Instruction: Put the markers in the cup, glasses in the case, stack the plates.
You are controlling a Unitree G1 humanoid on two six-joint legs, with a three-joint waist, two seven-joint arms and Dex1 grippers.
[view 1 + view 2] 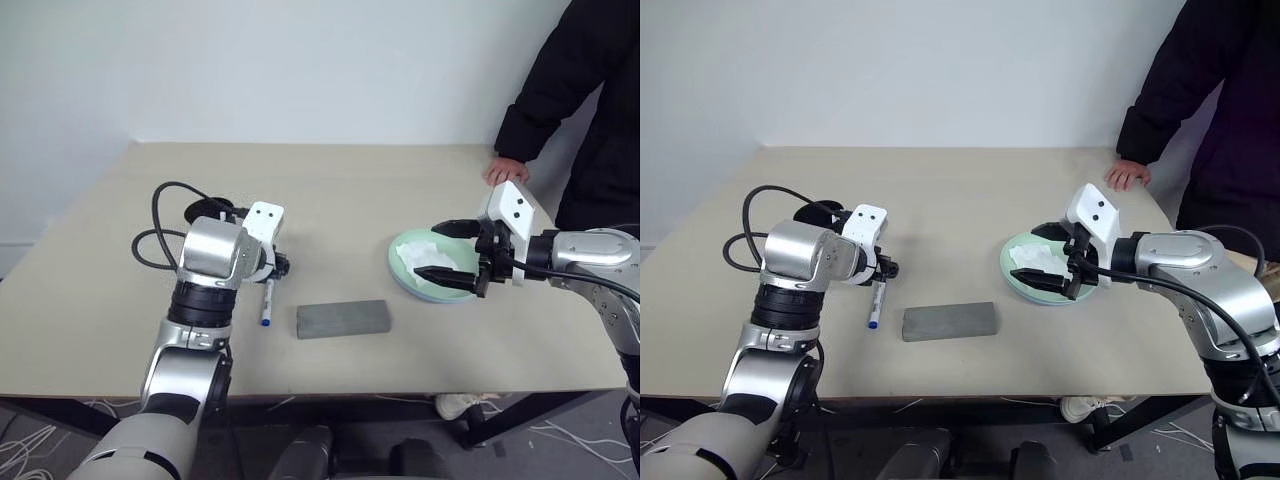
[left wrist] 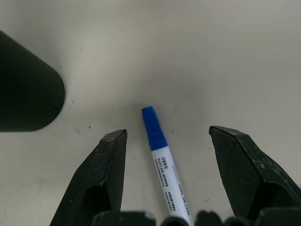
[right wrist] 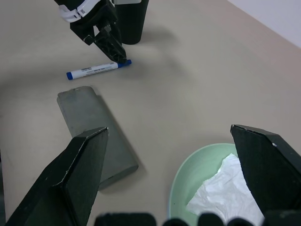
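the blue-capped marker (image 2: 162,162) lay flat on the table (image 1: 400,190), just in front of the black cup (image 3: 130,21) and a little to the left of the closed grey case (image 1: 342,318), its cap end pointing toward the cup. the left gripper (image 2: 164,141) hung right over that cap end, tilted steeply downward, its two fingers parted with the pen lying between them and neither pad touching it, so nothing was held. from the right wrist view one left fingertip (image 3: 115,51) stood close to the marker's blue tip. the main risk here, as i judged it, was that the fingers straddled only the end of the pen rather than its middle: a close there could pinch the cap alone, and the pen could swing, slip out, or roll away across the table. coming down too far could also press a fingertip onto the barrel and flick it toward the case or against the cup, which stood near enough to be knocked. further out, the light green plate (image 1: 400,262) sat on the right side with a crumpled white tissue (image 1: 425,255) in it, and the right gripper (image 1: 452,252) hovered over it, wide apart and empty. a person's hand (image 1: 505,171) rested on the far right edge of the table
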